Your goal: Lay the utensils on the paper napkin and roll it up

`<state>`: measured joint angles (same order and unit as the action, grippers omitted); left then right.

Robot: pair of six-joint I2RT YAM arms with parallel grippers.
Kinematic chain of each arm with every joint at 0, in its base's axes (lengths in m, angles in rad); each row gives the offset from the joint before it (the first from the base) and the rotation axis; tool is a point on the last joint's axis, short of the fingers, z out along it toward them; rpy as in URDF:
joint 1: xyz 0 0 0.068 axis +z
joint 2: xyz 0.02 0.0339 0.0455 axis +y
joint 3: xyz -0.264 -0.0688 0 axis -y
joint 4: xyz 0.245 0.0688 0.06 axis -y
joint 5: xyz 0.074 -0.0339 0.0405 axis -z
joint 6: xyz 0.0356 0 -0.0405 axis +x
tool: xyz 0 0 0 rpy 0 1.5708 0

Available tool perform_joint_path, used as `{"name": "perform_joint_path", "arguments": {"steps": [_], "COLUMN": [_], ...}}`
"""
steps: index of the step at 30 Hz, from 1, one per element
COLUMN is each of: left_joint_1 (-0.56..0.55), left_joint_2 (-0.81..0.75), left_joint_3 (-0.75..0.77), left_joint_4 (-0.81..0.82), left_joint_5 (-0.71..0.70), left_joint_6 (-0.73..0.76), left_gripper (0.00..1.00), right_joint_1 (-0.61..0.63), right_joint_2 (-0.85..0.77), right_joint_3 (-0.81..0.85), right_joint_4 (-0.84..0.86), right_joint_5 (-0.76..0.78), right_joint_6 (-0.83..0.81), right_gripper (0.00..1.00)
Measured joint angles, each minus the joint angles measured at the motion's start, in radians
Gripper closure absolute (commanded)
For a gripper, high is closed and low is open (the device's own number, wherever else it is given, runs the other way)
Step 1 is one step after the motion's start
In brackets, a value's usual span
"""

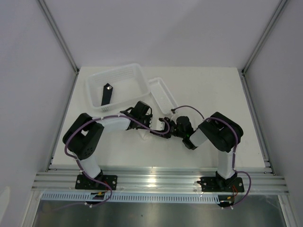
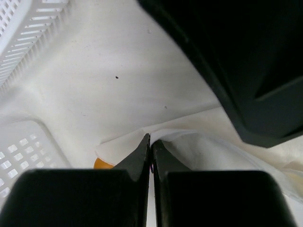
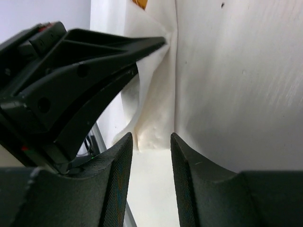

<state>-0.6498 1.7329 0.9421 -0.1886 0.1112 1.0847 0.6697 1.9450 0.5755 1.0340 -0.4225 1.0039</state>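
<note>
White paper napkin (image 3: 154, 109) lies rumpled near the middle of the table (image 1: 213, 94), where my two arms meet, with one fold drawn up into a sharp crease. A sliver of orange utensil (image 2: 101, 164) peeks out at the napkin's edge; which piece it is I cannot tell, since most of it is hidden.

My left gripper (image 2: 150, 144) has its fingers pressed together on the raised fold, pinching the thin sheet at the tips. My right gripper (image 3: 151, 138) faces it from the opposite side, close in. Its fingers stand apart with nothing between them, and the napkin's near edge lies just beyond their tips.

Just beside the napkin, toward the back of the table, sits a small slotted white tray (image 1: 163, 94). Touching that tray on its left is a larger white basket (image 1: 94, 82), and a black flat bar (image 1: 107, 93) lies inside it, well apart from the napkin.
</note>
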Motion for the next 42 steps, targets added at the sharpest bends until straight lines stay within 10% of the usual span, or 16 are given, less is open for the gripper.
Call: {"name": "perform_joint_path", "arguments": {"steps": [32,42], "left_joint_1": [0.004,0.003], "left_joint_2": [0.001,0.002], "left_joint_3": [0.005,0.006], "left_joint_4": [-0.001,-0.003], "left_joint_5": [-0.021,-0.024], "left_joint_6": [-0.038,-0.044], "left_gripper": [0.97,0.77], "right_joint_1": [0.029,0.041], "right_joint_2": [0.074,0.089], "right_joint_3": [0.096,0.135], "right_joint_4": [0.017,-0.016], "right_joint_5": [0.101,0.103], "right_joint_6": [0.069,0.073], "right_gripper": [0.69,1.0]}}
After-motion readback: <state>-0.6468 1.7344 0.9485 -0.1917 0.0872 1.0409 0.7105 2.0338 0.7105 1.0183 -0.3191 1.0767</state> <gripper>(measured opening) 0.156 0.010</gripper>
